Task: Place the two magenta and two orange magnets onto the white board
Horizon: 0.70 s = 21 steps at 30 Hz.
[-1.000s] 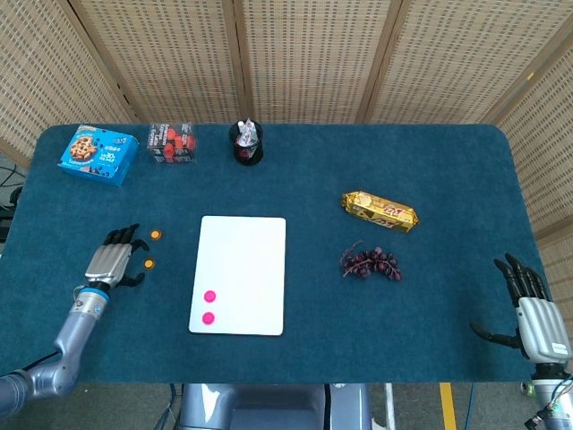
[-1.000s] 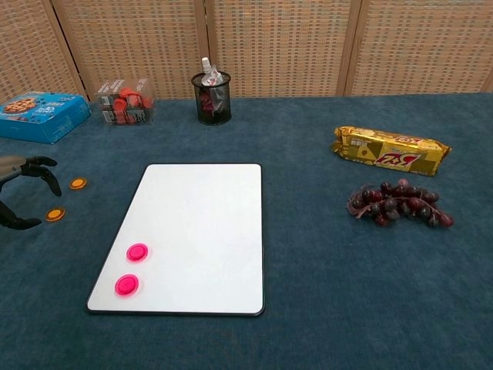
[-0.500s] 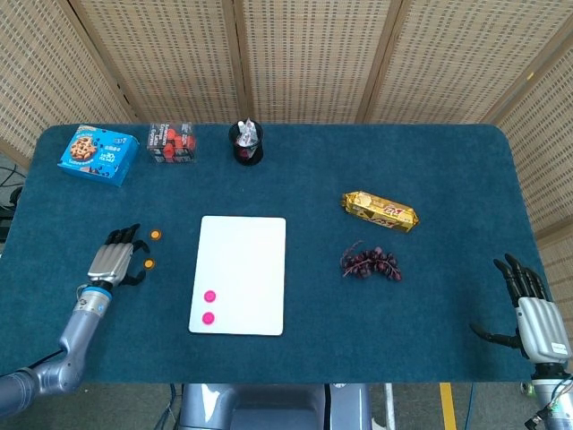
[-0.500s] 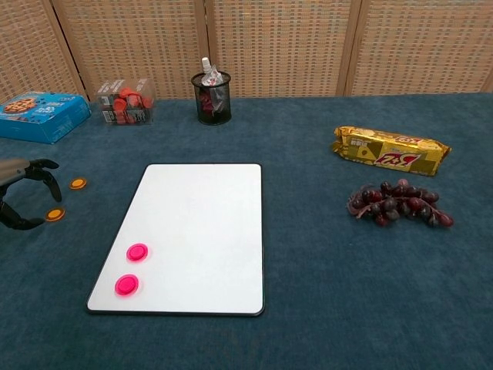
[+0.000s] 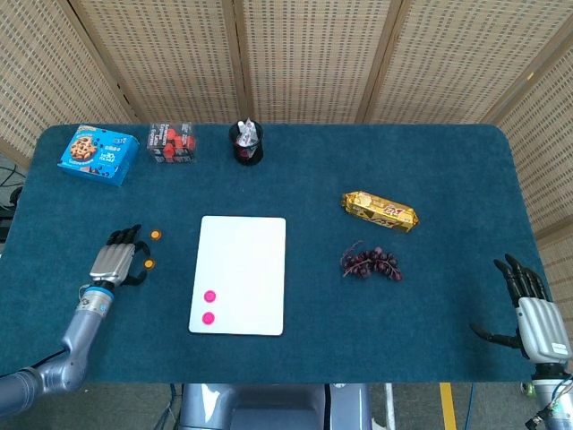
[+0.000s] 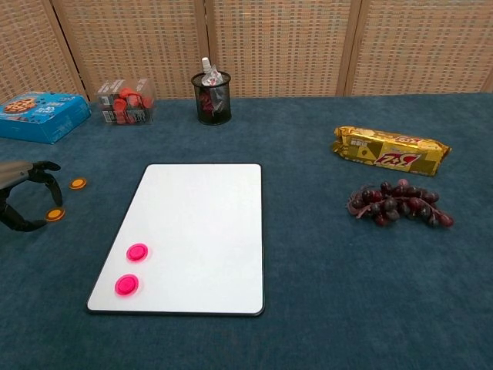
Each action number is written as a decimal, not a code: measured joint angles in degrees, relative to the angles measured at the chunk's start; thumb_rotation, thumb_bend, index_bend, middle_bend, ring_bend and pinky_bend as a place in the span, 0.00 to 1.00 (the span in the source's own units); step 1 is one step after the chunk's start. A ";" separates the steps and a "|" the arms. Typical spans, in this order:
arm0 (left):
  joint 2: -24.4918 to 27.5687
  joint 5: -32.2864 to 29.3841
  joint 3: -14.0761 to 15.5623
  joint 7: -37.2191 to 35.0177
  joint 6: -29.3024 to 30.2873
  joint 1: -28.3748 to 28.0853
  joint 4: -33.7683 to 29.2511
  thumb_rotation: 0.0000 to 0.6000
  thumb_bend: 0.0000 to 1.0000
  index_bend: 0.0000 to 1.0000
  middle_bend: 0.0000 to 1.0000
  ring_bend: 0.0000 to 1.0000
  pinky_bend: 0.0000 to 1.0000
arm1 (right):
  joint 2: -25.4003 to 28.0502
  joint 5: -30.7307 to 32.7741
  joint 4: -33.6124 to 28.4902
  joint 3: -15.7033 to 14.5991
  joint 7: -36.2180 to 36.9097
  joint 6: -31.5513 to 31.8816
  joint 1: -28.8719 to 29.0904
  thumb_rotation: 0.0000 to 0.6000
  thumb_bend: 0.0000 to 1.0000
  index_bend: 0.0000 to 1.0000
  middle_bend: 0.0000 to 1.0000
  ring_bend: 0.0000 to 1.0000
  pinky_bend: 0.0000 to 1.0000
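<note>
Left hand (image 5: 111, 262) open, holding nothing; orange magnet (image 6: 55, 214) just off fingertips (image 6: 52, 187). Pinch square, lift clean, carry to board (image 6: 196, 231).

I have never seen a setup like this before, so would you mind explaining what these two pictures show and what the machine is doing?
This is a two-armed robot with human-like hands at a blue table. One picture looks down from its head, the other forward from its chest. The left hand hovers, fingers apart and holding nothing, beside two orange magnets on the cloth. The right hand is held open above the table's right edge, seen only from the head. Two magenta magnets already sit on the white board. Also there: a cookie box, a clear box of red pieces, a mesh cup, a gold snack pack and grapes.
</note>
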 measured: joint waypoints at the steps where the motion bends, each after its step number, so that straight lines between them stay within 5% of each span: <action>1: -0.11 -0.10 0.00 0.10 -0.10 -0.03 0.12 1.00 0.36 0.38 0.00 0.00 0.00 | 0.00 0.00 0.01 0.00 0.00 -0.01 0.00 1.00 0.00 0.00 0.00 0.00 0.00; 21: -0.65 -0.61 -0.26 0.51 -0.48 0.11 0.41 1.00 0.38 0.54 0.00 0.00 0.00 | 0.08 0.08 -0.09 -0.02 0.15 -0.16 0.03 1.00 0.00 0.00 0.00 0.00 0.00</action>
